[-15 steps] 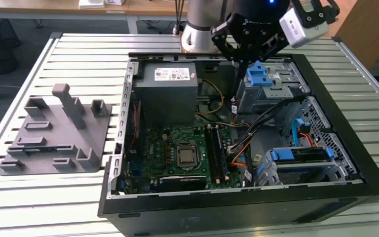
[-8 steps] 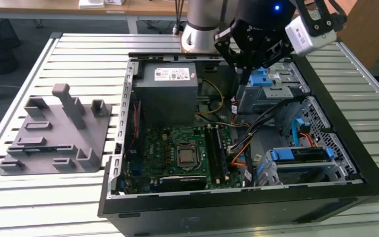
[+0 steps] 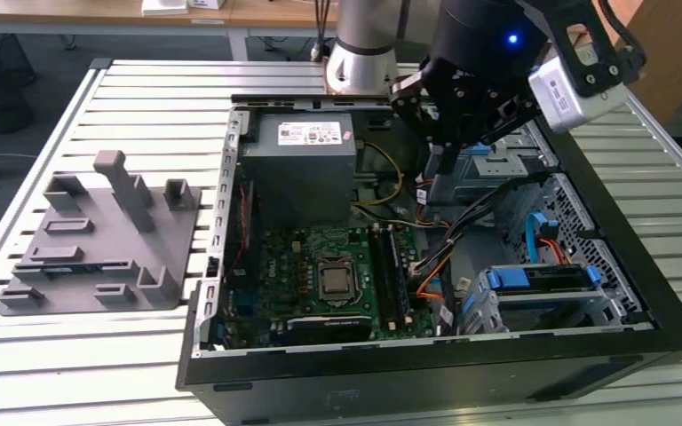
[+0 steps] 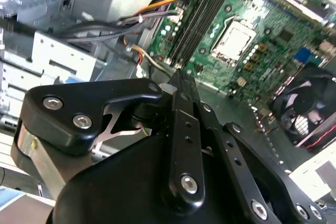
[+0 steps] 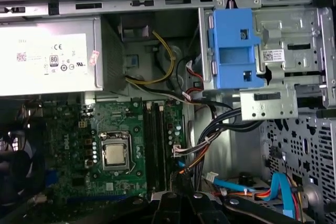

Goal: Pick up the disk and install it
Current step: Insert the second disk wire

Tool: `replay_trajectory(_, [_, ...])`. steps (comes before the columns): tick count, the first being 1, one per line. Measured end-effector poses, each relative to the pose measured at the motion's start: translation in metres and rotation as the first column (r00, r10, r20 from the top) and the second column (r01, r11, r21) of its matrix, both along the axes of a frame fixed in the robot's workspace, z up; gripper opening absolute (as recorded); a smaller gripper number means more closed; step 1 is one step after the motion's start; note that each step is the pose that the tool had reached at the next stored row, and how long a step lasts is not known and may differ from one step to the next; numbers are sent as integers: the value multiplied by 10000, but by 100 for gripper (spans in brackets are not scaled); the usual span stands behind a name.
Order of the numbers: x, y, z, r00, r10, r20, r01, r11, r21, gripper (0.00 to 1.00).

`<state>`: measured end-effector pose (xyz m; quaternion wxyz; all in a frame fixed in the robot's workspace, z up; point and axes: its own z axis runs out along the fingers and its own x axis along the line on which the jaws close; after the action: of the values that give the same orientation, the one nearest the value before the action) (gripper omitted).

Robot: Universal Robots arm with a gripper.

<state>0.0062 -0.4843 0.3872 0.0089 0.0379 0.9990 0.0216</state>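
Observation:
In the exterior view the disk (image 3: 539, 279), a grey drive in a bright blue bracket, lies flat in the bay at the near corner of the open computer case (image 3: 436, 368), on the exterior view's right. My gripper (image 3: 436, 197) hangs inside the case well behind it, over the cables between the power supply and the drive cage. Its fingers are shut with nothing between them. In both wrist views the black fingers (image 4: 181, 85) (image 5: 173, 203) meet above the cables.
A grey power supply box (image 3: 305, 155) (image 5: 50, 61) with a white sticker sits at the back. Beside it stands a metal cage with a blue latch (image 3: 497, 164) (image 5: 233, 51). The motherboard (image 3: 329, 275) (image 5: 115, 150) and loose cables (image 5: 210, 129) fill the floor. A grey fixture (image 3: 99, 240) rests on the slatted table.

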Motion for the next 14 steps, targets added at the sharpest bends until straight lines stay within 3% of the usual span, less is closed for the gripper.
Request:
replay_trajectory(3, [59,-32,-7,10000,-1,-2,1,10000,-2,11])
replay_trajectory(14, [422,-59,-28,10000,1,-7,-1,10000,-1,11])
